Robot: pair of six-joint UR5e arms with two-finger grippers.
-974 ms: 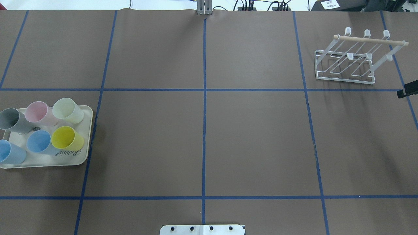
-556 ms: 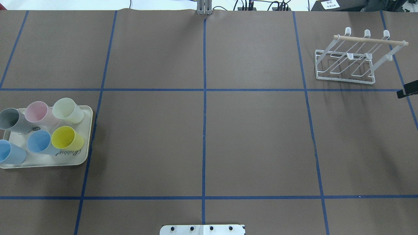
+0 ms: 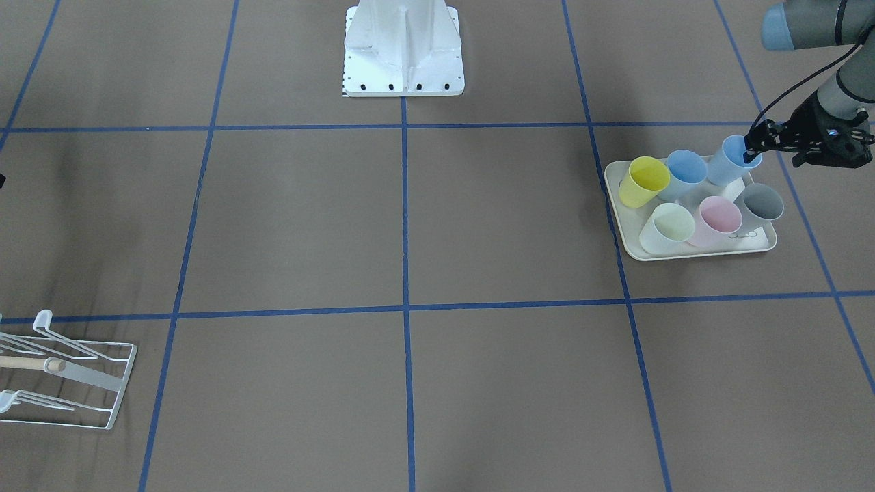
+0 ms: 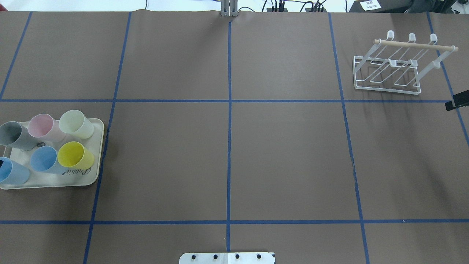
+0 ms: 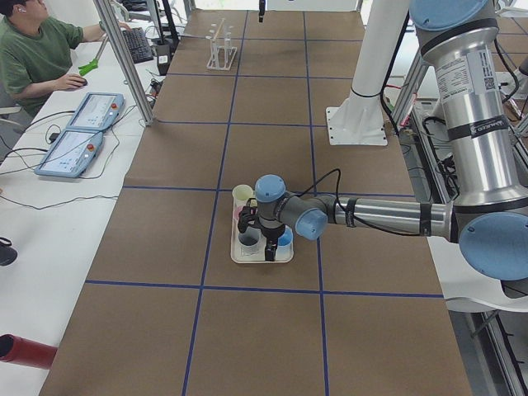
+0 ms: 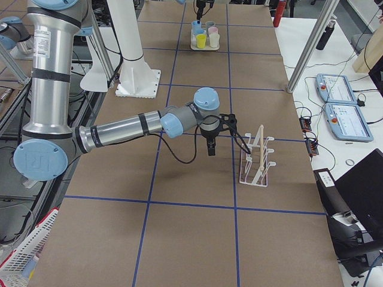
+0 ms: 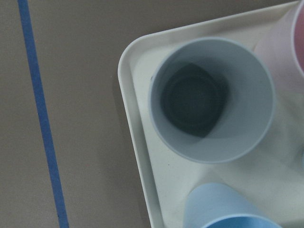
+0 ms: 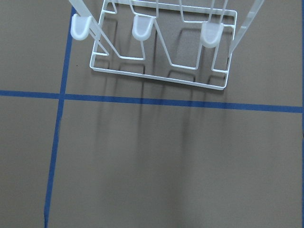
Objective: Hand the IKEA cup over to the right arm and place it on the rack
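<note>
Brown counter (image 4: 285, 157) w/ blue tape grid carries everything. Left arm (image 5: 388, 216) reaches out low to the tray end. Right arm (image 6: 119, 133) is at the opposite end, beside the rack (image 4: 392, 63), which has no cups on it and stands well apart from the tray. Cream tray (image 3: 690, 254) holds six upright cups. The target looks to be the light-blue corner cup (image 3: 731, 158), at the tray corner toward the robot on its far left, w/ the second blue cup (image 3: 683, 171) just beside it and the grey cup (image 3: 760, 203) next along that tray edge. Left gripper (image 3: 755, 140) sits at that cup's rim, one dark finger seeming to dip into the mouth in the overhead view; jaws apart, not pinched on the wall. Right gripper (image 6: 210, 149) hangs pointing down near the rack, not touching it; apart or together, can't tell. Task looks to be at the start: pick not confirmed, handover + racking to come. For a good pick, imo: one finger inside and one outside the wall, on the side away from the neighbours so nothing gets knocked. Go well past the rim, then close gently, as thin plastic will prob. flex. Lift straight up clear of the tray lip before swinging to centre, leaving the cup body free for the right gripper.
</note>
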